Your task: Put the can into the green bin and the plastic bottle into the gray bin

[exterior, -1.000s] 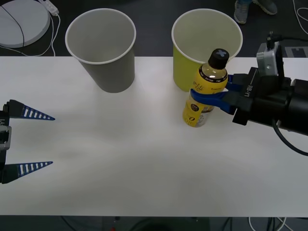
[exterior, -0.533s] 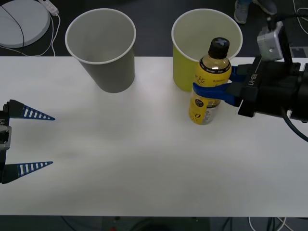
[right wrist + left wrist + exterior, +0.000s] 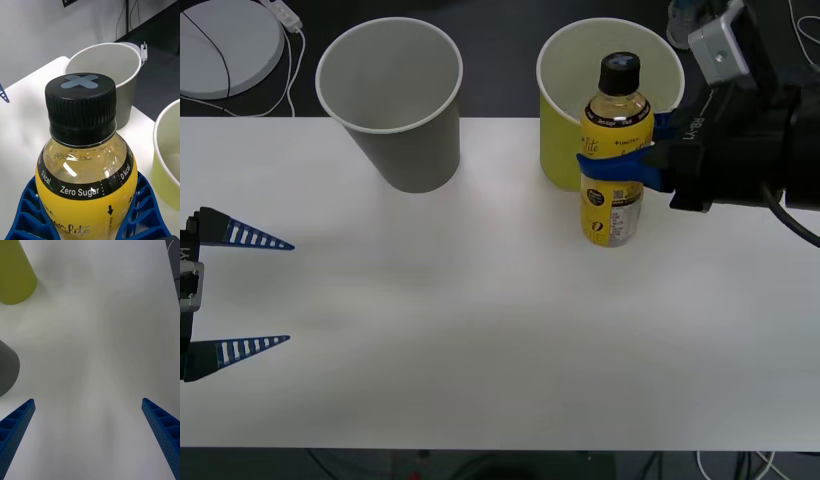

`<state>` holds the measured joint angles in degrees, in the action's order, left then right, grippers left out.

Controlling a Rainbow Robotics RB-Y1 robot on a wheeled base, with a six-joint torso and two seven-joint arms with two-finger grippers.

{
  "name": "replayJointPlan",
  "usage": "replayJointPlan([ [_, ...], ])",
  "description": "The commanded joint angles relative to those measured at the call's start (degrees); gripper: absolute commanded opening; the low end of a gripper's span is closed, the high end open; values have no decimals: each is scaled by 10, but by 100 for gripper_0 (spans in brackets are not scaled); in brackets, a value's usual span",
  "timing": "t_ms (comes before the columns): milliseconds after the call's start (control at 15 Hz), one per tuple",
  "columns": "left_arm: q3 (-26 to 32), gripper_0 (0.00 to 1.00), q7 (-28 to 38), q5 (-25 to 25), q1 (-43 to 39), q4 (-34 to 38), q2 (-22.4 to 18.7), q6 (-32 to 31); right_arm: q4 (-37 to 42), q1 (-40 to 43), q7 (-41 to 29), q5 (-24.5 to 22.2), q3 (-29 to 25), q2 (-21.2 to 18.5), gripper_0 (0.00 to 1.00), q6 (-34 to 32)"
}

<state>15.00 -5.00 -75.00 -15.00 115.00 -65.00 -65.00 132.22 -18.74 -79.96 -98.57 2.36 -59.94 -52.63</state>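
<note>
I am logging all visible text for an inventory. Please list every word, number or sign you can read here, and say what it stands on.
"Zero Sugar": black band of the plastic bottle.
"0 kcal": same band, twice.
"Lite": yellow label, script; the first word is cut off.
Gray X: black cap.
Lettering on the right gripper: "RB-Y1".

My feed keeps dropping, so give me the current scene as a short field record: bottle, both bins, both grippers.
bottle: small yellow plastic bottle with black screw cap, upright, in front of the green bin
right gripper: blue fingers shut around the bottle's middle
green bin: large yellow-green paper cup, upright at the table's far edge
gray bin: large gray paper cup, upright, to the robot's left of the green one, nothing visible inside
left gripper: open, well above the table's left edge
table: white
</note>
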Motion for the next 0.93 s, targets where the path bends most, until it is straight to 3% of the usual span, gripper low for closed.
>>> replayJointPlan([
  [67, 0, 100, 0, 0, 0, 0, 0, 0, -20, -50, -4, 0, 0, 16, 0, -55],
  [600, 0, 100, 0, 0, 0, 0, 0, 0, -67, -196, -22, 0, 16, 64, 0, -194],
  [933, 0, 100, 0, 0, 0, 0, 0, 0, -125, -289, -23, -53, 83, 105, 0, -224],
])
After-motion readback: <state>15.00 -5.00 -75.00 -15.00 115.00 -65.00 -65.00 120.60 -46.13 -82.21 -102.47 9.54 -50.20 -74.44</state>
